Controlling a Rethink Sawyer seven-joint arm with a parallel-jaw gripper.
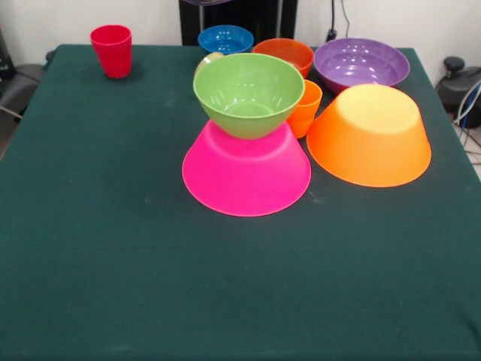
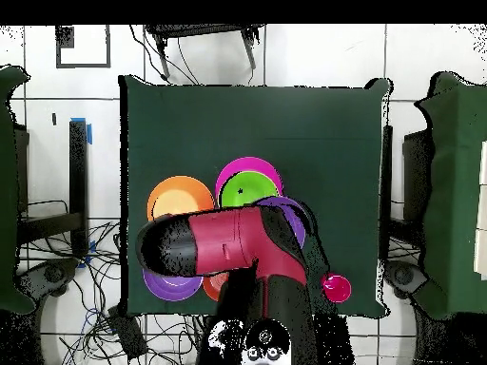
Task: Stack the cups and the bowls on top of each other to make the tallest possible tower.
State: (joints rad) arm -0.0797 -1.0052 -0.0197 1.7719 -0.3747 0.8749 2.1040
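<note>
A green bowl (image 1: 249,93) sits upright on an upside-down pink bowl (image 1: 246,174); both show in the overhead view, the green bowl (image 2: 249,188) inside the pink rim (image 2: 224,177). A large orange bowl (image 1: 370,135) lies upside down beside them. An orange cup (image 1: 307,107) stands between the two. Behind are a blue bowl (image 1: 225,37), an orange-red bowl (image 1: 283,53), a purple bowl (image 1: 361,63) and the rim of a pale yellow cup (image 1: 208,59). A red cup (image 1: 111,50) stands apart. A second purple bowl (image 2: 295,217) shows at the arm's end (image 2: 228,249), and its edge (image 1: 207,2) shows at the front view's top. The gripper is hidden under the arm.
The dark green table (image 1: 113,263) has its near half bare in the front view, which is the top half (image 2: 285,124) in the overhead view. Cables and floor tiles surround the table.
</note>
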